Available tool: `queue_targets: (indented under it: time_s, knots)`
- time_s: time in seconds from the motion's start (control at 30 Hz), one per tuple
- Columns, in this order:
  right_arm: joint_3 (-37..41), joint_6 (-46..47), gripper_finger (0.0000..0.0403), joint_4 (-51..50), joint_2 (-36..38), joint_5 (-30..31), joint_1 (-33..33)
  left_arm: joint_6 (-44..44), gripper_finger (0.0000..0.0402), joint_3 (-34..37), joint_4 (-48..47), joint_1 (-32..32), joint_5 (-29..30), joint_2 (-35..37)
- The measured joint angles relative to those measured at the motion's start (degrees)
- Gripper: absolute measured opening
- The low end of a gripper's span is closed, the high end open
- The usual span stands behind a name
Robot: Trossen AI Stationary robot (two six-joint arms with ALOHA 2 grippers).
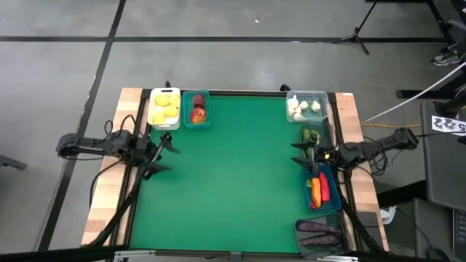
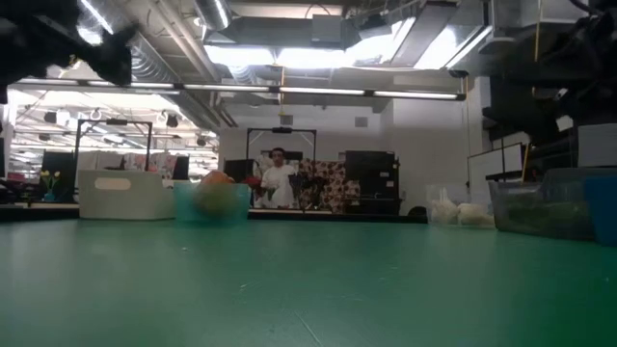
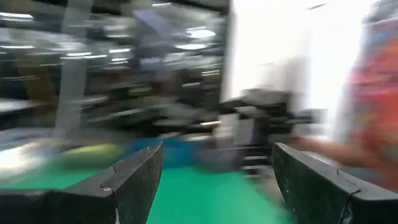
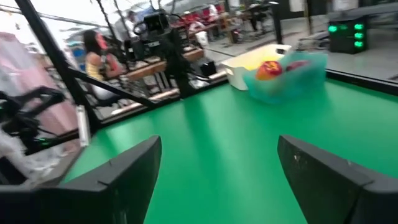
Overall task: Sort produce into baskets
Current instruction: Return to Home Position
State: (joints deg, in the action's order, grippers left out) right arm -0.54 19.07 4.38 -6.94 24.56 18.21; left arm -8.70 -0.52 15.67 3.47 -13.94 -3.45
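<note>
left gripper [image 1: 162, 151] at 9 o'clock on mat [image 1: 233, 182], right gripper [image 1: 304, 154] at 3, both spread wide, empty. garlic [image 1: 298, 108] sits in clear bin [image 1: 307, 92], 12 o'clock of right jaws; right arm nearer.

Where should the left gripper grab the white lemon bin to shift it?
On the white bin, likely the short wall's rim nearest the left gripper, pinched from above: it stands upright, open-topped, and that thin wall is bare. The teal bin sits close beside one long side, leaving little finger room.
</note>
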Motion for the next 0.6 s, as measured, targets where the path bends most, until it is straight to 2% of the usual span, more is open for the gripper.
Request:
queue_targets:
  time_s: [0.1, 0.17, 0.2, 0.23, 0.47, 0.6]
  knots:
    - [0.0, 0.2, 0.0321, 0.8, -2.9, 6.4, 4.1, 0.3, 0.0296, 0.0, -6.1, -3.2, 13.5, 0.7]
    - [0.0, 0.1, 0.0321, 2.3, -4.8, 9.7, 6.2, -3.5, 0.0296, 0.0, -10.0, -4.5, 24.4, 0.7]
    - [0.1, 0.1, 0.0321, 2.8, -5.6, 11.3, 6.9, -4.5, 0.0296, 0.0, -11.1, -4.9, 27.9, 0.7]
    - [0.1, 0.1, 0.0321, 3.1, -6.3, 12.7, 7.6, -4.4, 0.0296, 0.0, -11.4, -4.8, 29.5, 0.7]
    - [0.1, -1.0, 0.0321, 2.9, -10.9, 21.8, 8.8, -0.5, 0.0296, 0.0, -10.4, -2.4, 29.7, 0.8]
    - [0.1, -1.2, 0.0321, 2.9, -12.4, 23.5, 8.8, 0.8, 0.0296, 0.0, -10.5, -0.8, 29.7, 0.8]
